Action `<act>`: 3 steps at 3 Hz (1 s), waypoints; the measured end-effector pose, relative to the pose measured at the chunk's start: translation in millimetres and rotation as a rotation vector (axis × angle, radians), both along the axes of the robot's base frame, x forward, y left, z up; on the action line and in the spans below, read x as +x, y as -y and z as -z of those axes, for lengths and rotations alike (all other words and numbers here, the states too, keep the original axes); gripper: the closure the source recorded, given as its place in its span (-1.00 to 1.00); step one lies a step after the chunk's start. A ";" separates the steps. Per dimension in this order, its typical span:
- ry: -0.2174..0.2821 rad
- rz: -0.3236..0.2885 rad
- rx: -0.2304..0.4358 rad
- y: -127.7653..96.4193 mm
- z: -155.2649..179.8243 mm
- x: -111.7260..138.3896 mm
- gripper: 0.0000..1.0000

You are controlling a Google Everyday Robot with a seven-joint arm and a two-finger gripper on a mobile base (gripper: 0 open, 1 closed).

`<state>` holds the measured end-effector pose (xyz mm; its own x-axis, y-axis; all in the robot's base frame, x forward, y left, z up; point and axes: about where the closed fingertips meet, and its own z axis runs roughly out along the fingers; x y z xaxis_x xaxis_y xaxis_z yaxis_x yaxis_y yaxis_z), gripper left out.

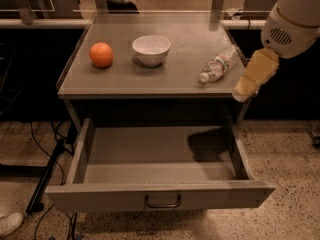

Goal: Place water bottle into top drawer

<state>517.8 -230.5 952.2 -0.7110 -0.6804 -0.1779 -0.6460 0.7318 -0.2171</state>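
Observation:
The water bottle (pixel 220 64), clear and crinkled with a white cap, lies on its side on the right part of the grey table top (pixel 150 79), cap toward the front. The top drawer (pixel 160 196) is pulled wide open below the table, with its dark curved handle (pixel 163 203) at the front centre; nothing lies inside it. My gripper (pixel 252 76), a tan-coloured end piece under the white arm, hangs at the table's right front corner, just right of the bottle and apart from it.
A white bowl (pixel 151 49) and an orange (pixel 101 54) stand on the left half of the table top. Cables (pixel 45 179) and a dark bar lie on the speckled floor to the left. A shoe tip (pixel 10 223) shows at the bottom left.

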 end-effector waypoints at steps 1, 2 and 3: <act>-0.031 0.103 0.028 -6.2 2.2 6.0 -1.00; -0.046 0.188 0.035 -8.7 4.0 12.1 -1.00; -0.048 0.205 0.038 -9.4 4.2 13.4 -1.00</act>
<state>531.2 -221.1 948.0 -0.8418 -0.5145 -0.1632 -0.4921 0.8558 -0.1597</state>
